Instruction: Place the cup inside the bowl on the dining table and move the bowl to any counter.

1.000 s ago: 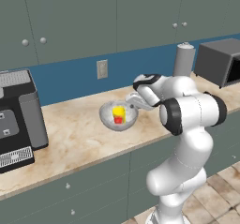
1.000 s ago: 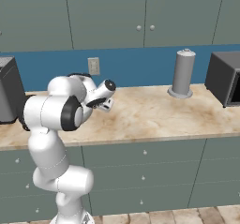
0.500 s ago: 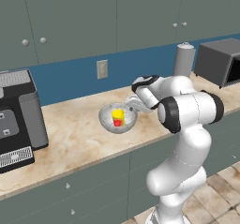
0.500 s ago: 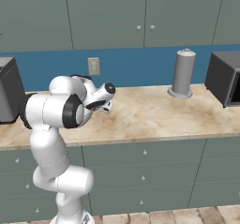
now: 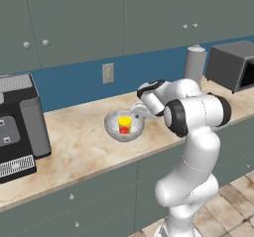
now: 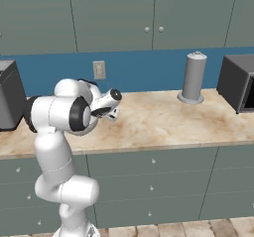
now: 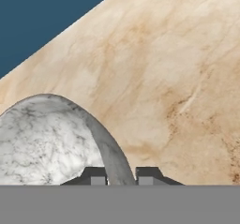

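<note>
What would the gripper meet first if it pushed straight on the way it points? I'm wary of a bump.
The gripper is shut on the bowl rim; beyond it, probably the counter, with depth unclear.

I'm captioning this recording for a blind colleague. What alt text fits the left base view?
A white robot arm's gripper pinches the right rim of a silvery bowl with a yellow cup standing inside, low over a beige marble counter. A black coffee machine sits at left; a grey canister and a dark microwave at right.

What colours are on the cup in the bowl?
Yellow with a red patch low down: cup, clearest in the left base view.
</note>
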